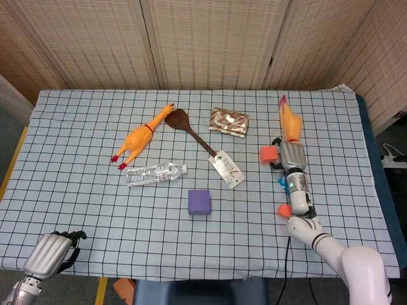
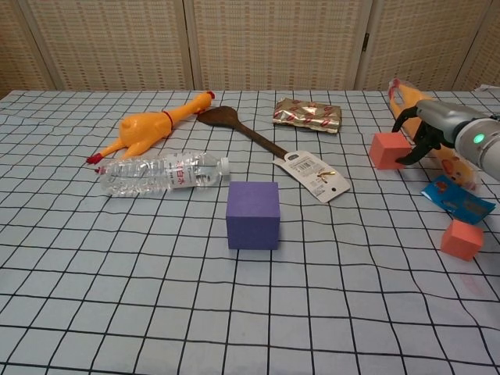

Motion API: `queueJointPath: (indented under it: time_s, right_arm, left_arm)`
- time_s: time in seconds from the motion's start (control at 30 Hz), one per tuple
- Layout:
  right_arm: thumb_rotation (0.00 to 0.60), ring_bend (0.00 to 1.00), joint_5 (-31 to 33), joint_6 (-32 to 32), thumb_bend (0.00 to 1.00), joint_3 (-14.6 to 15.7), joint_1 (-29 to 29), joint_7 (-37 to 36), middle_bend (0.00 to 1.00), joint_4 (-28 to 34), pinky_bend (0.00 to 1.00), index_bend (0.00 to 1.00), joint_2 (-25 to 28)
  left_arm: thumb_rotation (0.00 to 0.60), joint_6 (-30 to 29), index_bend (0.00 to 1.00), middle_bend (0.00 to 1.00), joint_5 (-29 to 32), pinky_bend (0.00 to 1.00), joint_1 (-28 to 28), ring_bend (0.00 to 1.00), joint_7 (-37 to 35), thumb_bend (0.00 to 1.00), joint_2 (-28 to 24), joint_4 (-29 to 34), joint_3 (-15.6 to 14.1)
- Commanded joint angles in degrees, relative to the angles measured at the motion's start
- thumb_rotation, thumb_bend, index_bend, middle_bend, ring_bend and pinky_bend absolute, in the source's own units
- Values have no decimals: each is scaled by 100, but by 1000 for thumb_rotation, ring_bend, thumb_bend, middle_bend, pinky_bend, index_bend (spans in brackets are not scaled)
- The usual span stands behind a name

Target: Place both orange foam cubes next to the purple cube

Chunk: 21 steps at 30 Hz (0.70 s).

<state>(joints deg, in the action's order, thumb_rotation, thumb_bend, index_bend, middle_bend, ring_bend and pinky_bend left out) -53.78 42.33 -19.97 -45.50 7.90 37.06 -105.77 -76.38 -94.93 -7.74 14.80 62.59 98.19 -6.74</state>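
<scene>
right hand (image 2: 418, 129) sits at the far right of the table, fingers spread and curved, dark fingertips (image 2: 403, 156) just beside the right face of the far orange foam cube (image 2: 388, 150). can't tell if they touch it; the cube rests on the checked cloth (image 2: 156, 297), not lifted, so the hand reads as apart and holding nothing. in the head view the same right hand (image 1: 289, 155) shows right next to that cube (image 1: 268, 154).

2nd orange foam cube (image 2: 461, 239) lies nearer the robot than the hand, beside its forearm; in the head view (image 1: 283, 210) it is just left of the wrist. a blue packet (image 2: 458, 198) lies between the 2 cubes, under the arm. an orange rubber chicken (image 1: 289, 121) lies just past the hand.

purple cube (image 2: 253, 215) stands well to the left of the right hand, apart from both orange cubes. a tagged wooden spatula (image 2: 269, 146) lies between it and the hand, a foil packet (image 2: 308, 115) further back. water bottle (image 2: 160, 173) and another rubber chicken (image 2: 144, 131) lie further left.

left hand (image 1: 49, 253) at the near left table edge, fingers curled in, nothing in it.
</scene>
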Motion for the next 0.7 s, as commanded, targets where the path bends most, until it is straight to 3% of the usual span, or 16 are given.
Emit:
queueJointPath:
  time_s: [0.03, 0.23, 0.53, 0.63, 0.7]
  right_arm:
    - [600, 797, -53, -20, 118, -1, 0, -70, 943, 13, 855, 333, -17]
    - [600, 810, -280, 93, 118, 55, 14, -258, 955, -73, 870, 411, -99]
    - [600, 830, -630, 401, 118, 100, 79, -653, 974, -146, 896, 642, -197]
    - [600, 834, -821, 623, 118, 156, 198, -858, 975, 276, 898, 665, -64]
    - [600, 836, -990, 726, 118, 275, 347, -938, 979, 901, 901, 669, 193]
  left_arm:
    - [600, -2, 396, 523, -5, 596, -1, 570, -3, 497, -2, 2, -3]
    - [600, -7, 396, 524, -22, 596, -2, 569, -7, 497, -1, -6, -8]
    - [600, -11, 396, 524, -25, 596, -1, 569, 1, 497, -4, 2, -12]
    - [600, -2, 396, 524, -27, 596, -6, 569, 12, 497, 2, -5, -12]
    - [600, 8, 396, 523, -31, 596, -10, 569, 29, 497, 5, -18, -16]
